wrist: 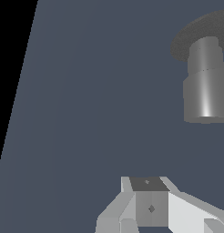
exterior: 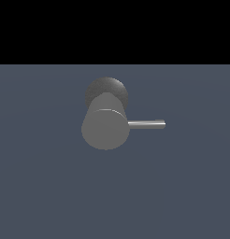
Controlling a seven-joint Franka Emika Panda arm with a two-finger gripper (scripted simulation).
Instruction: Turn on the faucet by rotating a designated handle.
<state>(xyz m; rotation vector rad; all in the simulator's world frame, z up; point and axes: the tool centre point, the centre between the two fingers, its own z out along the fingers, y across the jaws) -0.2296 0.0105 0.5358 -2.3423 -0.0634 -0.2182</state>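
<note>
The faucet (exterior: 105,129) is a thick grey cylinder whose flat round face is turned toward the exterior view, with a darker round base (exterior: 106,90) behind it. The handle (exterior: 146,123), a thin grey rod, sticks out level toward the exterior view's right. The gripper does not appear in the exterior view. In the wrist view the faucet (wrist: 206,88) shows from the side on its dark round base (wrist: 196,34), and the handle is hidden there. Only part of the white gripper (wrist: 150,208) shows at the frame's edge, well apart from the faucet, with its fingertips in view.
A flat blue-grey surface (exterior: 51,186) lies around the faucet, and a black background fills the band above it in the exterior view. No other objects are in view.
</note>
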